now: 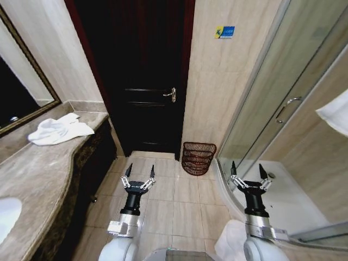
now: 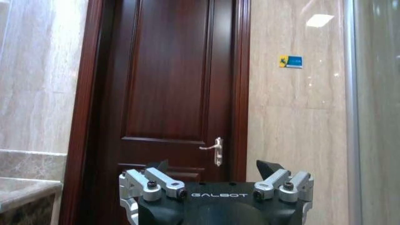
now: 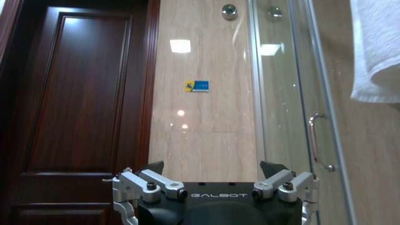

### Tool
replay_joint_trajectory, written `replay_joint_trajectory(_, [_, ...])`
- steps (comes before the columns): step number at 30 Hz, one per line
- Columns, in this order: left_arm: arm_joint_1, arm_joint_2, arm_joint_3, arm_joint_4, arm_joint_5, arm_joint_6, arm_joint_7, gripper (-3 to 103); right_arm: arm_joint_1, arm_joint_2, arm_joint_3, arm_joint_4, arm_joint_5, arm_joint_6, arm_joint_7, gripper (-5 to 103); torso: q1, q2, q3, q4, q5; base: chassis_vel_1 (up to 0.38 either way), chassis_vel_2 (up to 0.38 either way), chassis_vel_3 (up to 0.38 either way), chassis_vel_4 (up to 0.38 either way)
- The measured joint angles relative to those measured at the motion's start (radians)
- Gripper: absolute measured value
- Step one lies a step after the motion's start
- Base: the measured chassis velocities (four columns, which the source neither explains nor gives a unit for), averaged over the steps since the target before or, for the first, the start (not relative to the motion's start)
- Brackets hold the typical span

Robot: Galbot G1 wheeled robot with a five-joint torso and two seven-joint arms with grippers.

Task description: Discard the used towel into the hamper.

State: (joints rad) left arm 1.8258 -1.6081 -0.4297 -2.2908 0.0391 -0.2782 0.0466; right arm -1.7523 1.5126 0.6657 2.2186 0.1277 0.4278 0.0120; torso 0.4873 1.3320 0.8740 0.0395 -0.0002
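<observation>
Towel (image 1: 58, 131) on counter, far from left claw (image 1: 139, 171)

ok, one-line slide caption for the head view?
Both grippers, left and right, open and empty over bathroom floor; towel on counter, hamper beside door.

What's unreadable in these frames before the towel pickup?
- Hamper inside: head view, the woven wall hides any contents.
- Blue wall sticker: text too small in all three views.
- Hanging white towel: cut off by the head view's right edge.
- Crumpled towel on the counter: used or not, undeterminable.
</observation>
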Motion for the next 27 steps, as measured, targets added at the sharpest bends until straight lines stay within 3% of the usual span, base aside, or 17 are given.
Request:
replay_joint_trajectory(14, [0.000,0.000,-0.008,0.000,-0.001,0.002,0.001,93,0.008,-0.002,-0.007,-0.003,-0.001,0.001,0.004,100,0.000,0.000,0.000,0.0000,0.0002,-0.148,0.147,0.149,-0.143])
replay_joint_trajectory(18, [-0.001,0.000,-0.004,0.000,-0.006,0.002,-0.001,97,0.006,-0.003,-0.010,-0.003,-0.006,0.008,0.007,100,0.000,0.000,0.000,0.0000,0.0004,-0.134,0.121,0.140,-0.139])
replay_joint_trajectory(27, [-0.005,0.000,-0.009,0.000,-0.007,0.017,-0.031,97,0.015,-0.010,-0.010,0.000,-0.010,-0.004,0.008,100,-0.001,-0.001,-0.001,-0.0002,0.0002,-0.016,0.031,0.035,-0.010])
